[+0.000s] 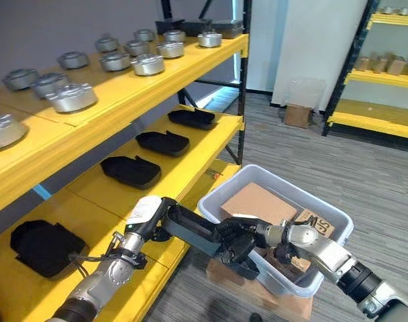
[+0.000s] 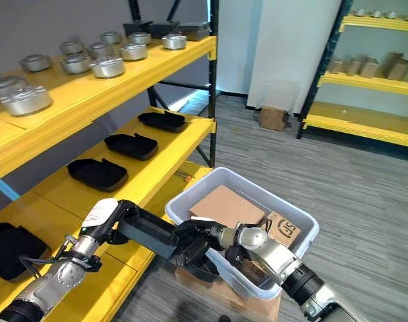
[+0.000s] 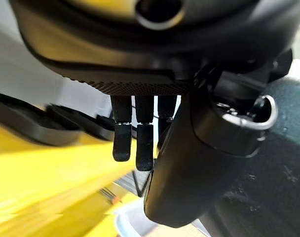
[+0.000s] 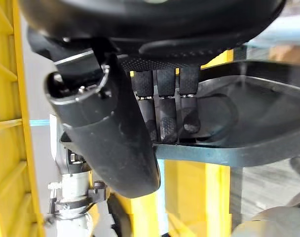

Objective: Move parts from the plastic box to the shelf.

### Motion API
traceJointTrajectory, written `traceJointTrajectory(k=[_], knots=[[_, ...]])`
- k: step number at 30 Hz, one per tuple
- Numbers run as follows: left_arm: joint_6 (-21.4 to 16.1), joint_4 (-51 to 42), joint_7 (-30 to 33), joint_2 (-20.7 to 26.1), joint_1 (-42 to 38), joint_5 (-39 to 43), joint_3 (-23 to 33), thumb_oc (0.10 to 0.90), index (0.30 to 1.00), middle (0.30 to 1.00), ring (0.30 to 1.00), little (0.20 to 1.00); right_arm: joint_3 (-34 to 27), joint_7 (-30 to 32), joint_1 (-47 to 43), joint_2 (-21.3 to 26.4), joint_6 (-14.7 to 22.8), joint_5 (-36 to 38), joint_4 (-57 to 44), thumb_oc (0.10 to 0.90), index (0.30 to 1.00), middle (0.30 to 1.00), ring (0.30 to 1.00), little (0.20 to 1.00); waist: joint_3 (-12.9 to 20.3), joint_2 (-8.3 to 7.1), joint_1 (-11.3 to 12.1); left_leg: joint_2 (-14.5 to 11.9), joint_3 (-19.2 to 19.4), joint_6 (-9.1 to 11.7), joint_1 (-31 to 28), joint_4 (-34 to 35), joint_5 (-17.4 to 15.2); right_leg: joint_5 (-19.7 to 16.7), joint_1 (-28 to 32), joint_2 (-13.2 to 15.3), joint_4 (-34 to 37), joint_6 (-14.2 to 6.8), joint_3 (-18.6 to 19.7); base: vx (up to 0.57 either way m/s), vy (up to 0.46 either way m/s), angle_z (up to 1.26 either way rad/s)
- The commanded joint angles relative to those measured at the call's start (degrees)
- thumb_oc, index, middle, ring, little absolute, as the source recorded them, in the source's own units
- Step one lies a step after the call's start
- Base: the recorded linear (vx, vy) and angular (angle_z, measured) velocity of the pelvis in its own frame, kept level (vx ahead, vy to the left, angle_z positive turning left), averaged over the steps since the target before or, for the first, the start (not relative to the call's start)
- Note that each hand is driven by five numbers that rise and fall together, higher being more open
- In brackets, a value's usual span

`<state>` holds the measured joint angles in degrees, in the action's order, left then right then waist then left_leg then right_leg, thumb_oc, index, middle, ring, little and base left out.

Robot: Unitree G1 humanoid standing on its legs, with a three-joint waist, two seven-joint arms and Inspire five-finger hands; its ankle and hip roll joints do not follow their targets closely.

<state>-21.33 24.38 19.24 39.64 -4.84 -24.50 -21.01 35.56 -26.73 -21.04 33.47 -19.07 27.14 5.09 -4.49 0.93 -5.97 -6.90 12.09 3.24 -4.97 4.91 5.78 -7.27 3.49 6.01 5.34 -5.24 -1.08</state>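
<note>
Left eye view first: at the far left we see the yellow shelf (image 1: 211, 57) carrying silver metal parts (image 1: 71, 96) on its upper level and black moulded trays (image 1: 130, 170) lined along the lower level. Moving right, our left hand (image 1: 154, 216) grips one end of a black tray part (image 1: 194, 229) held in the air just past the shelf's front edge; its fingers show straight in its own wrist view, with the thumb lying against the dark part (image 3: 268, 163), so we cannot tell how firmly it clamps. Next, our right hand (image 1: 241, 243) has its fingers (image 4: 167, 118) curled over the tray's rim, thumb beneath. Furthest right sits the plastic box (image 1: 325, 208), holding cardboard boxes (image 1: 258, 203), resting on a cardboard carton (image 1: 284, 302).
</note>
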Motion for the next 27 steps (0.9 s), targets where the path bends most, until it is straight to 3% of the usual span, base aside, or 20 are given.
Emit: traceJointTrajectory(k=[1, 16, 27], knots=[[-9.97, -6.95, -1.31, -1.44, -3.4, 2.79, -5.92, 0.4, 0.3, 0.3, 0.3, 0.3, -13.92, 9.99, -11.14, -6.98, 4.82, 5.77, 0.47, 0.9, 1.0, 1.0, 1.0, 1.0, -0.37, -0.17, 1.11, 2.43, -1.19, -2.65, -4.5, -0.41, -10.4, 4.26, 1.0, 0.76, -0.86, -2.24, -0.31, 0.0, 0.0, 0.0], [-11.17, -5.13, -0.2, -1.0, -2.58, 2.65, -5.18, 0.4, 0.3, 0.3, 0.3, 0.3, -16.97, 15.26, -13.14, -6.26, 3.35, 4.4, 1.84, 0.9, 1.0, 1.0, 1.0, 1.0, -0.56, -0.37, 0.96, 2.54, -1.75, -2.67, -4.6, -0.19, -10.29, 4.12, 1.13, 0.73, -0.74, -2.13, 0.48, 0.0, 0.0, 0.0], [-10.97, -5.44, -0.57, -1.47, -2.16, 2.93, -3.74, 0.4, 0.3, 0.3, 0.3, 0.3, -17.4, 14.17, -12.51, -6.21, 2.99, 2.6, 0.45, 0.9, 1.0, 1.0, 1.0, 1.0, -0.63, -0.51, 0.7, 2.64, -1.54, -2.76, -4.59, -0.17, -10.37, 4.04, 1.03, 0.69, -0.75, -2.17, 0.95, 0.0, 0.0, 0.0]])
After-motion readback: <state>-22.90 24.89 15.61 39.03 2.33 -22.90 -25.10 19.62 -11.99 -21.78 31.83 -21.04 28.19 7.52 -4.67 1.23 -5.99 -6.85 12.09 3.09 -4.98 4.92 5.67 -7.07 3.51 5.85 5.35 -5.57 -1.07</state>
